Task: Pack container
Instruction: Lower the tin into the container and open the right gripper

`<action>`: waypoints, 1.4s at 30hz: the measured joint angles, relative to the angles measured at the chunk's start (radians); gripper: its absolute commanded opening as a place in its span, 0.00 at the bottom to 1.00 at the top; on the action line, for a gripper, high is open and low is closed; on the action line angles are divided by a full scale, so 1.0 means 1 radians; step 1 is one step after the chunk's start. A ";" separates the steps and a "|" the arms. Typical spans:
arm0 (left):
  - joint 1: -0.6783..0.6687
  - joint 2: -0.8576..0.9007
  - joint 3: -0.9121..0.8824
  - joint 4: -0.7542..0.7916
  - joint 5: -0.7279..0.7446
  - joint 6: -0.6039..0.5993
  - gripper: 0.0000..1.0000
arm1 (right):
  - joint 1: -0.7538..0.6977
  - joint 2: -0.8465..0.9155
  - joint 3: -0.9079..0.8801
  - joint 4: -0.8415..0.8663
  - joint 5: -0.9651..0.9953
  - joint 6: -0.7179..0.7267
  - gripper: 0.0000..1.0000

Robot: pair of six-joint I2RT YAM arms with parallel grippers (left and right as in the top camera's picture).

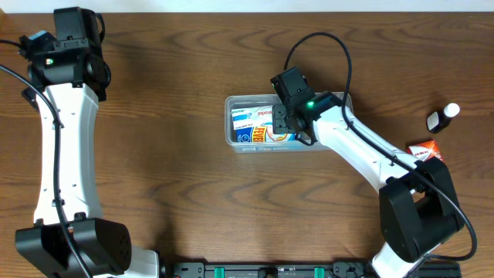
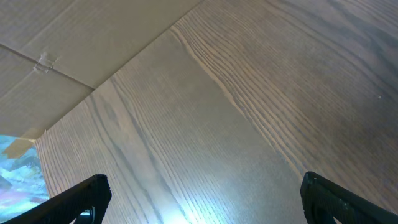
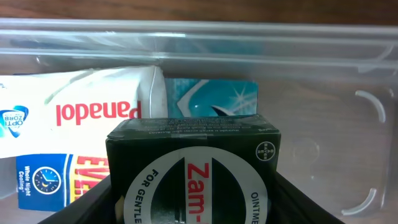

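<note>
The container (image 1: 229, 123) sits right of the table's (image 1: 170, 154) centre, its long axis running left to right, with a Panadol box (image 3: 81, 112) lying inside. The right gripper (image 3: 193, 208) hangs over its middle, jaws clamped on a dark Zam-Buk box (image 3: 193, 162), so the release is probably straight down. The left gripper (image 2: 199, 199), wide and empty, is well apart near the far left corner.

Inside the container (image 3: 249, 37), the dark box (image 3: 193, 162) is running off the bottom edge, its label getting cut short. Against the container's far wall, the teal packet (image 3: 211, 96) is sitting half hidden behind that box. Overhead, the right gripper (image 1: 284, 123) is covering the container's middle.
</note>
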 measured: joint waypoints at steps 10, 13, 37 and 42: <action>0.000 0.000 0.000 0.000 0.000 0.000 0.98 | 0.019 0.000 -0.001 -0.062 0.000 0.048 0.59; 0.000 0.000 0.000 0.000 0.000 0.000 0.98 | 0.024 0.000 -0.002 -0.067 -0.003 0.051 0.59; 0.000 0.000 0.000 0.000 0.000 0.000 0.98 | 0.032 0.000 -0.045 -0.046 -0.009 0.068 0.88; 0.000 0.000 0.000 0.000 0.000 0.000 0.98 | 0.032 0.000 -0.045 -0.039 -0.009 0.065 0.88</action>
